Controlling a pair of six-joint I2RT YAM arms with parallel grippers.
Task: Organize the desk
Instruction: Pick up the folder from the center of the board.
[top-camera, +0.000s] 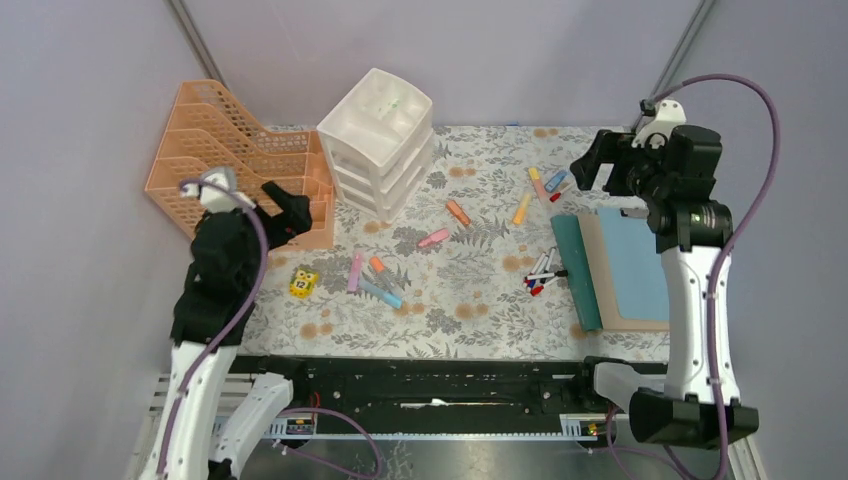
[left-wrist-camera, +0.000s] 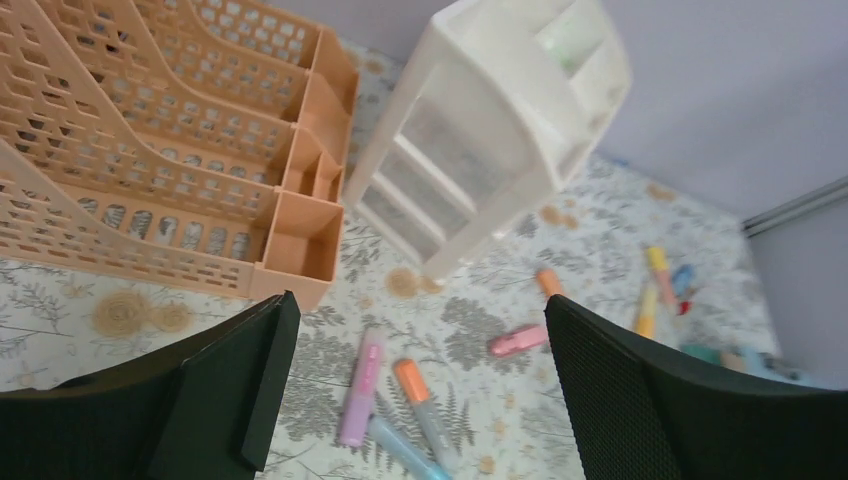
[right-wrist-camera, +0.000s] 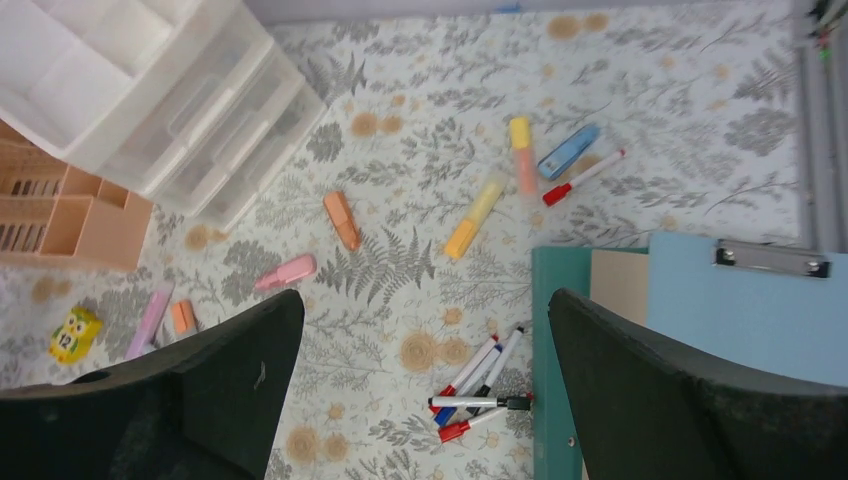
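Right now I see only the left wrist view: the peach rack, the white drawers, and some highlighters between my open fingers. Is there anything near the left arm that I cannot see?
Observer: Yes. A yellow owl-shaped item lies on the desk, just left of the purple highlighter.
Operator: And further to the right?
Observer: Several thin markers lie in a bundle beside a flat stack with a blue clipboard on top.
Operator: Where is the other arm?
Observer: The right gripper is open and empty, raised above the far end of that stack.
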